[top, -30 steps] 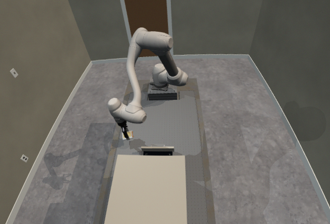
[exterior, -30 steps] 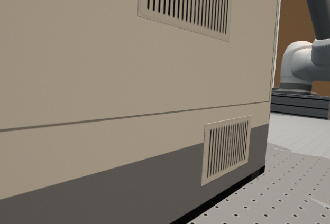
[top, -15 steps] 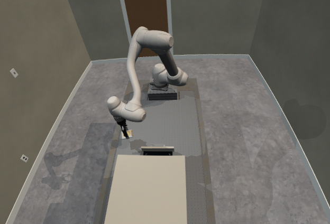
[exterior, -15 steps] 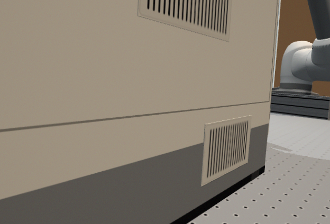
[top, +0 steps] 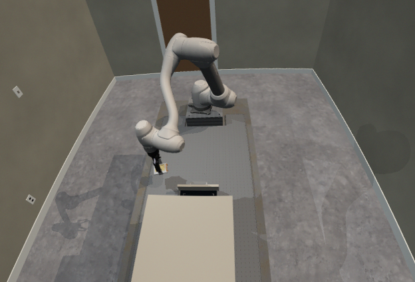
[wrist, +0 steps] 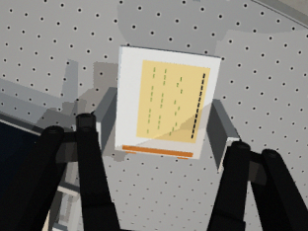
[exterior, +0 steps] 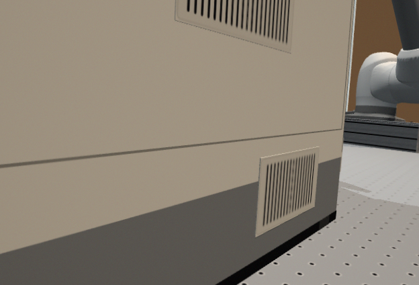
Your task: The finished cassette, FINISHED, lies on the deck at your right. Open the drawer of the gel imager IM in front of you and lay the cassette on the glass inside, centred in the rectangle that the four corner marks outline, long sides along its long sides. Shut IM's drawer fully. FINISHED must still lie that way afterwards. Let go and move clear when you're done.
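The cassette FINISHED (top: 163,167) (wrist: 170,101), white with a yellow panel and an orange strip, is between the fingers of my gripper (top: 158,167) (wrist: 163,107). The gripper is shut on it, one grey pad at each side edge. It is held above the deck, left of the drawer front in the top view. The gel imager IM (top: 187,239) (exterior: 135,89) is a large beige box. Its drawer (top: 197,187) (wrist: 17,160) stands open, with dark glass and two light corner marks showing in the top view. The imager's top hides the rest of the glass there.
The perforated deck (top: 214,158) (exterior: 382,241) (wrist: 163,192) lies below the cassette. The arm's base (top: 204,118) stands at the back of the deck. The drawer's handle (top: 198,183) faces the arm's base. The exterior view shows mostly the imager's vented side.
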Action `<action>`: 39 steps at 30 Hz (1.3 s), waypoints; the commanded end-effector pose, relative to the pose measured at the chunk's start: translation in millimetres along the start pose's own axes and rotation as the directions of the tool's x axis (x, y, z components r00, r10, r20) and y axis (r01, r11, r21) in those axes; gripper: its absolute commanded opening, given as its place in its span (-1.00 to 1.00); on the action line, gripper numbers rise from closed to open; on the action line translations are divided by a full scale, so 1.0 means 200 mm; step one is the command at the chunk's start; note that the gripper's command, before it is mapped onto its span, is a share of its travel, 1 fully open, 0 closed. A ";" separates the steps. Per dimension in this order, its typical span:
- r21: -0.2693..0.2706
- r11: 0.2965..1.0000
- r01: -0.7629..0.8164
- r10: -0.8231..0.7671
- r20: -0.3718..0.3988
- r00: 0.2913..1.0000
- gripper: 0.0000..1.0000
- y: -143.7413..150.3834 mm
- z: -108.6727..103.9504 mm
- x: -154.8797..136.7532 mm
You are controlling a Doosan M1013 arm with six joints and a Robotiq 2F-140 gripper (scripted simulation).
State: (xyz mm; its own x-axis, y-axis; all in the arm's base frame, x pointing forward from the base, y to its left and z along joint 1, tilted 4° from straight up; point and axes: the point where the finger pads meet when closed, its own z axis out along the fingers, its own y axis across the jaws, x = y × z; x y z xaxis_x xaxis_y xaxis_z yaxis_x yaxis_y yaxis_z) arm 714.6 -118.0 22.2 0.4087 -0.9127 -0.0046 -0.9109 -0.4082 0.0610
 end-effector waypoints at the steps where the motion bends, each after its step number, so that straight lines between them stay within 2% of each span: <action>1: -0.001 0.994 -0.112 0.112 -0.002 0.994 -0.80 -0.05 0.00 -0.07; 5: 0.000 0.976 -0.219 0.219 -0.002 0.976 -0.80 -0.11 0.00 -0.15; 8: 0.000 0.976 -0.219 0.219 -0.002 0.976 -0.80 -0.13 0.00 -0.17; 23: 0.000 0.976 -0.219 0.219 -0.002 0.976 -0.80 -0.35 0.00 -0.46; 25: 0.000 0.976 -0.219 0.219 -0.002 0.976 -0.80 -0.35 0.00 -0.46; 39: 0.000 0.976 -0.219 0.219 -0.002 0.976 -0.80 -0.56 0.00 -0.74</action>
State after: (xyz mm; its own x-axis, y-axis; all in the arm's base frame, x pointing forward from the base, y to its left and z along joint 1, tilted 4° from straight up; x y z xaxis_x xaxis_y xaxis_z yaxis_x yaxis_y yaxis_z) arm 754.3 55.8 16.1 0.1995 -0.9798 0.0104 -0.9782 -0.1986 0.0610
